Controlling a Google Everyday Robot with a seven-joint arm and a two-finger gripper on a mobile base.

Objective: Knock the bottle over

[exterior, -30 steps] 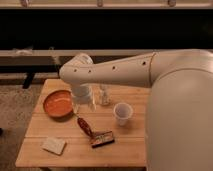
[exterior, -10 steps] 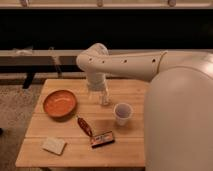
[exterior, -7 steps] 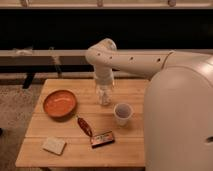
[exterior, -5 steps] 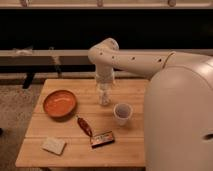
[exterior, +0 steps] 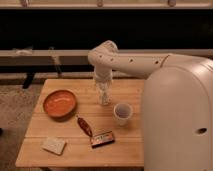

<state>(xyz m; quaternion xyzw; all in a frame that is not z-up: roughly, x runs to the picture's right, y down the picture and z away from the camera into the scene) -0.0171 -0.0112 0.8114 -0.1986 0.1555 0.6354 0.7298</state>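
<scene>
The bottle (exterior: 104, 96) is small, slim and clear. It stands upright near the middle of the wooden table (exterior: 45, 135), just left of and behind the white paper cup (exterior: 122, 113). My gripper (exterior: 102, 83) hangs down from the white arm, right above the bottle's top and at or touching its neck. The arm reaches in from the right, with its elbow (exterior: 103, 54) above the table's far edge. The upper part of the bottle merges with the gripper, so the contact is unclear.
An orange bowl (exterior: 60, 103) sits at the left. A reddish-brown packet (exterior: 84, 126) and a dark snack bar (exterior: 102, 139) lie at the front middle. A pale sponge-like block (exterior: 54, 145) lies at the front left. The robot's white body (exterior: 177, 120) fills the right side.
The arm has swung right, from beside the bowl to above the bottle. In the last half second it has barely moved. The bottle still stands.
</scene>
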